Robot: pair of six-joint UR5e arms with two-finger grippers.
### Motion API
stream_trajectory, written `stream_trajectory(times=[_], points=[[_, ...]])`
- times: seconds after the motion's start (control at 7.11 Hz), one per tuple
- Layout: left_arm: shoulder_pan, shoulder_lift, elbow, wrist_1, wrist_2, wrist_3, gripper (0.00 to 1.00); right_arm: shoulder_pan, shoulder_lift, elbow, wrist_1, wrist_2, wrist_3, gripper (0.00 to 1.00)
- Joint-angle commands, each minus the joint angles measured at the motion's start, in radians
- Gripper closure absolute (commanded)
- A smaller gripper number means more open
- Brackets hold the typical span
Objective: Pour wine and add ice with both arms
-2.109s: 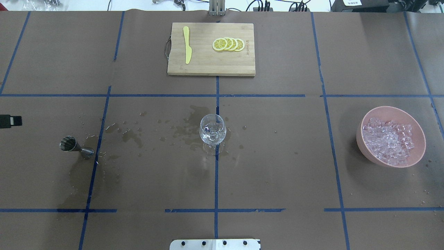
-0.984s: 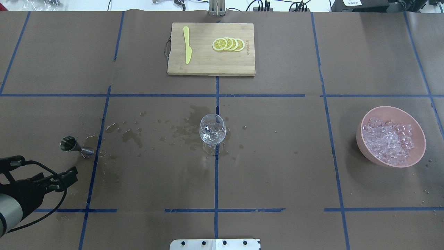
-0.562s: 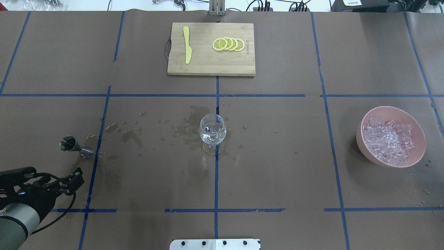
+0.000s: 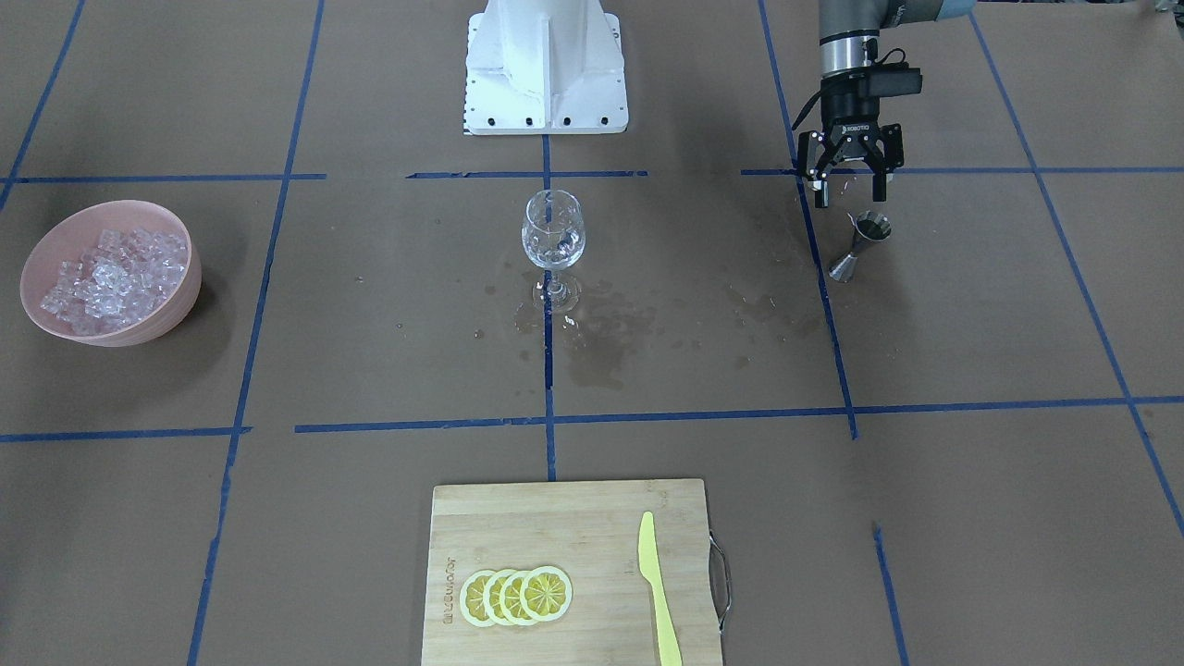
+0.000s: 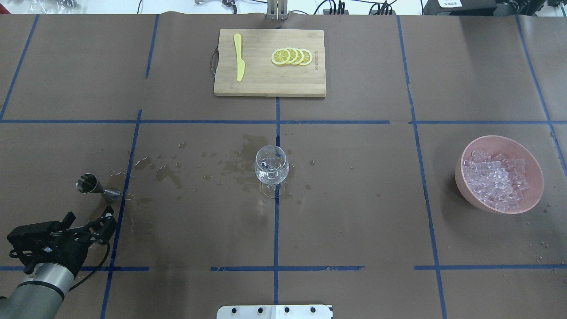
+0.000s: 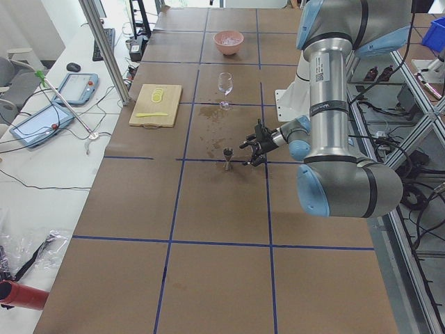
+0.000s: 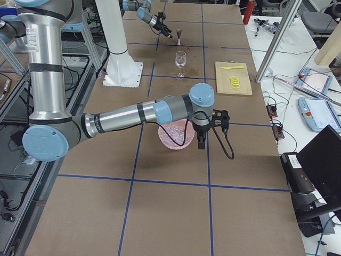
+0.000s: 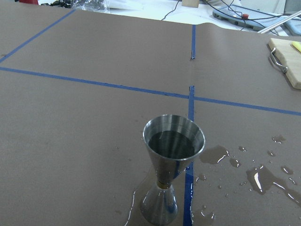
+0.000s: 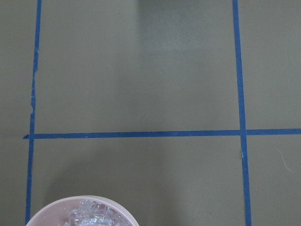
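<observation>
A steel jigger (image 5: 91, 185) stands at the table's left and holds clear wine (image 8: 173, 143). It also shows in the front view (image 4: 860, 242). My left gripper (image 5: 88, 218) is open and empty. It hovers just on the near side of the jigger, apart from it, and shows in the front view (image 4: 848, 180). A clear stemmed glass (image 5: 271, 167) stands at the centre; I cannot make out its contents. Ice (image 5: 495, 179) fills a pink bowl (image 5: 531, 195) at the right. My right gripper (image 7: 201, 141) shows only in the right side view, above the bowl; it is open.
A wooden cutting board (image 5: 269, 79) at the far side carries lemon slices (image 5: 291, 56) and a yellow knife (image 5: 239, 57). Wet spills (image 5: 164, 170) lie between the jigger and the glass. The white pedestal (image 4: 546, 65) stands at the near edge.
My left arm has come in from the left edge, swung to the near side of the jigger and turned, so its open fingers now point at it. My right arm has shifted a little; nothing else moved.
</observation>
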Motion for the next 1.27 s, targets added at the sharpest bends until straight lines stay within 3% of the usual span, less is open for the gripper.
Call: stream_trajectory(times=[0.0, 0.7, 1.12], points=[[-0.001, -0.067, 0.100, 0.013, 0.105, -0.001, 0.02, -0.050, 0.009, 0.006, -0.006, -0.003, 0.059, 0.00], [-0.013, -0.118, 0.194, 0.013, 0.215, -0.001, 0.04, -0.060, 0.007, 0.035, -0.005, -0.003, 0.066, 0.00], [-0.058, -0.146, 0.231, 0.013, 0.232, -0.001, 0.06, -0.061, -0.002, 0.061, -0.008, 0.001, 0.075, 0.00]])
